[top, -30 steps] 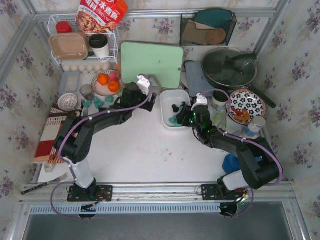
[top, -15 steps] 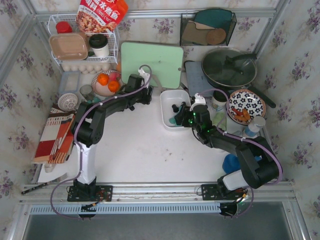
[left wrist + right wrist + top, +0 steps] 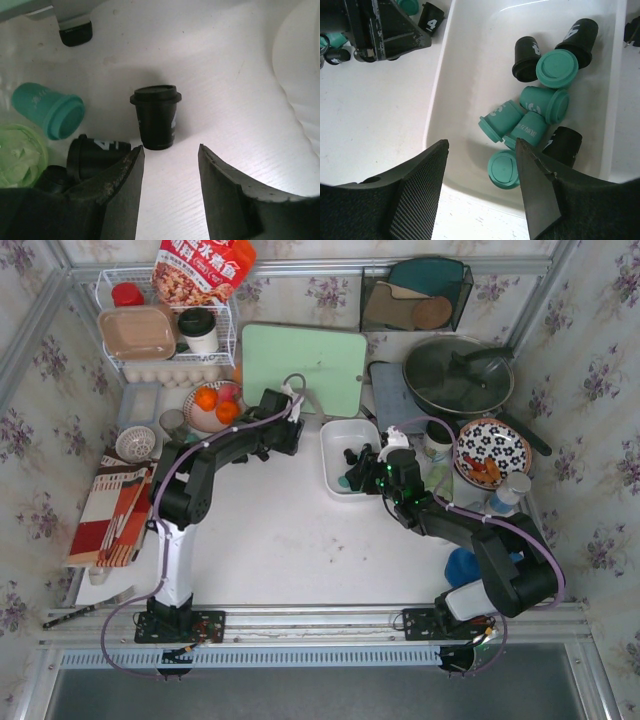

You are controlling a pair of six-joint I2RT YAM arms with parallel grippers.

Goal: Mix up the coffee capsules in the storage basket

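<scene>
The white storage basket (image 3: 465, 70) holds several teal and black coffee capsules (image 3: 532, 107); seen from above, the basket (image 3: 335, 435) sits mid-table. My right gripper (image 3: 482, 145) hovers open over the basket's near rim, above a teal capsule (image 3: 504, 169), holding nothing. My left gripper (image 3: 170, 150) is low over the table just left of the basket (image 3: 300, 75), its jaws apart and empty. An upright black capsule (image 3: 156, 117) stands just beyond its fingertips. A lying black capsule (image 3: 95, 152) and a teal one (image 3: 50, 110) are to its left.
A green cutting board (image 3: 303, 368) leans right behind the left gripper (image 3: 288, 432). A plate of oranges (image 3: 215, 405), a wire rack (image 3: 165, 330), a lidded pan (image 3: 458, 375), a patterned plate (image 3: 492, 450) and a cup (image 3: 437, 440) ring the work area.
My left arm has come down just beside the basket, and its jaws have narrowed. The right arm has stayed put.
</scene>
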